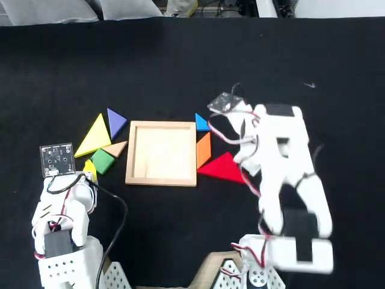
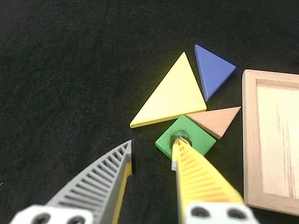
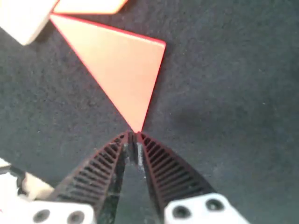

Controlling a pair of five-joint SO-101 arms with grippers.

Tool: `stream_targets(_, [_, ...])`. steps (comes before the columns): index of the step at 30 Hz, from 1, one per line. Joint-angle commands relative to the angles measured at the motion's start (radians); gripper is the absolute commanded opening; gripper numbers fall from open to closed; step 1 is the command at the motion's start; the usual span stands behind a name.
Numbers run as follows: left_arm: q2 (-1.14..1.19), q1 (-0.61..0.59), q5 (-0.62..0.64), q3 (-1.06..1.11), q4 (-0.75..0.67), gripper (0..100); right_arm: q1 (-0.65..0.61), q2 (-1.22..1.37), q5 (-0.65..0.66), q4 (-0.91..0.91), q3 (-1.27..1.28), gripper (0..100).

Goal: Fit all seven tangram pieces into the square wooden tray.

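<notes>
The square wooden tray (image 1: 130, 154) lies mid-table with nothing in it. Left of it sit a yellow large triangle (image 2: 172, 93), a blue-violet triangle (image 2: 212, 69), a tan small triangle (image 2: 216, 120) and a green square (image 2: 191, 136). My left gripper (image 2: 153, 145) is open, and its yellow fingertip (image 2: 179, 141) rests on the green square's near edge. Right of the tray lie a blue small triangle (image 1: 201, 123), an orange parallelogram (image 1: 204, 149) and a red large triangle (image 3: 121, 65). My right gripper (image 3: 134, 136) is shut, its tips meeting at the red triangle's pointed corner.
Black cloth covers the table, with open room behind the tray and at the far left. The right arm's white body (image 1: 283, 162) hangs over the area right of the red triangle. A tray corner (image 3: 23, 21) shows past the red triangle.
</notes>
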Motion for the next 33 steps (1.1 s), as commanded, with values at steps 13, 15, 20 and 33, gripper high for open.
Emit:
stream_targets(13, [-0.008, 0.002, 0.002, 0.019, 0.008, 15, -0.242, 0.088, 0.201, -0.011, 0.012, 34.0])
stream_targets(15, [-0.008, 0.002, 0.002, 0.019, 0.008, 15, -0.239, 0.111, 0.226, -0.018, 0.012, 34.0])
stream_targets(20, [-0.008, 0.002, 0.002, 0.019, 0.005, 15, -0.241, 0.151, 0.242, -0.046, 0.01, 34.0])
stream_targets(33, [-0.008, 0.002, 0.002, 0.019, 0.0, 15, -0.244, 0.166, 0.245, -0.118, 0.012, 44.8])
